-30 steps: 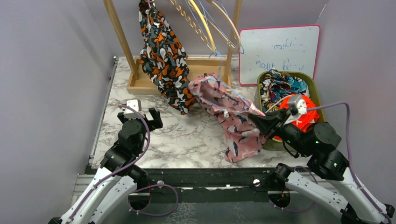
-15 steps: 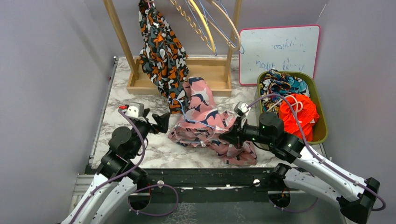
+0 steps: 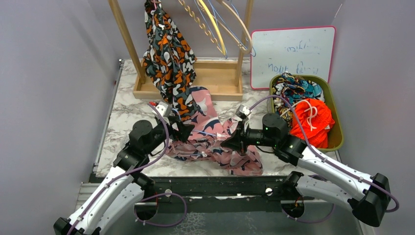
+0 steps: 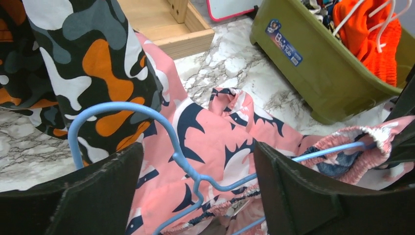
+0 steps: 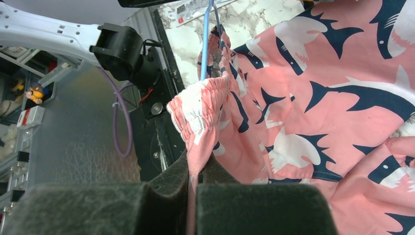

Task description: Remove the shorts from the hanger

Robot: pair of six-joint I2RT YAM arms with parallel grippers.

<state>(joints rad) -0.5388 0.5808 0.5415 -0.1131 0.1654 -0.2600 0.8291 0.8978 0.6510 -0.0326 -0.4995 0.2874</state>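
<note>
**Pink shorts on the table, one claw pinching them, the other wide open at the hanger**

So I'm standing next to this two-arm rig. The pink shorts (image 3: 210, 139) with the navy and white shark print are lying bunched up on the marble table (image 3: 127, 112), right in the middle between the two arms. They're on a thin blue hanger (image 4: 122, 107). You can see its hook curling up by the left claw and a blue wire running through the elastic waistband.

The right gripper (image 3: 229, 144) has its fingers pressed together on a fold of that waistband. From its wrist camera the fabric comes straight up out of the closed pads (image 5: 254, 205), so it's a proper pinch.

The left gripper (image 3: 183, 131) is spread wide. Its two dark fingers sit either side of the hanger's neck, and nothing is touching them as far as I can tell.

Behind all this there's a wooden rack (image 3: 215, 78) with a pair of black, orange and white blotchy shorts (image 3: 169, 54) hanging off it. Their bottom edge drapes down just above the pink pair. A few bare hangers (image 3: 215, 24) dangle on the rack too.

Off to the right is a green bin (image 3: 335, 132) holding bright orange shorts (image 3: 313, 120) and a multicoloured pair (image 3: 293, 90). A small whiteboard (image 3: 293, 51) leans against the wall behind it.
</note>
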